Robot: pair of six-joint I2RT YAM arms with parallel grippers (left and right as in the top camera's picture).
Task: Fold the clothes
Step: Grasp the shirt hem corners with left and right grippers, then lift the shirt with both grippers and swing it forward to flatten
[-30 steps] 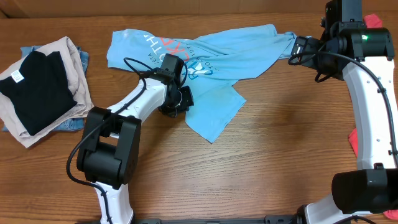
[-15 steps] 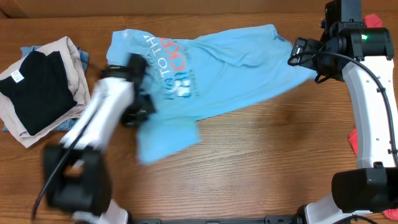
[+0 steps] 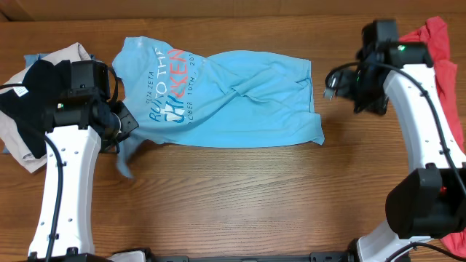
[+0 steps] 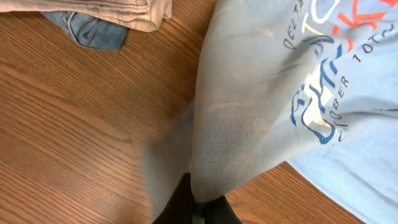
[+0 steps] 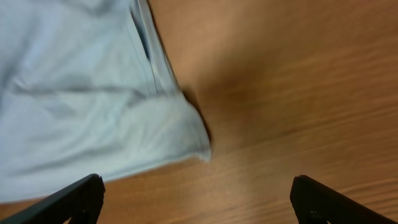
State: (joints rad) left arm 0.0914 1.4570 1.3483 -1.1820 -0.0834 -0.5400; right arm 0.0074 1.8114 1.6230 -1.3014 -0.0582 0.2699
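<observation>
The clothes, a light blue T-shirt [image 3: 233,94] with red and white lettering, lies stretched across the back of the table, print side up. My left gripper [image 3: 122,132] is shut on the shirt's lower left edge, lifting a fold off the wood. In the left wrist view the grey-blue cloth [image 4: 249,118] runs down into the closed black fingertips [image 4: 180,202] of the left gripper [image 4: 200,210]. My right gripper [image 3: 333,86] is open just right of the shirt's right edge. In the right wrist view its fingers [image 5: 78,198] stand wide apart over bare wood, near the shirt's corner [image 5: 93,112].
A pile of folded garments [image 3: 36,109], black on beige on denim, sits at the left edge close to my left arm; its denim [image 4: 93,31] and beige [image 4: 124,7] edges show in the left wrist view. A red cloth [image 3: 437,36] lies at the far right.
My left gripper has swept to the left with the shirt's edge in it, dragging the shirt out flat. The shirt's right end has slid away from the open right gripper.
</observation>
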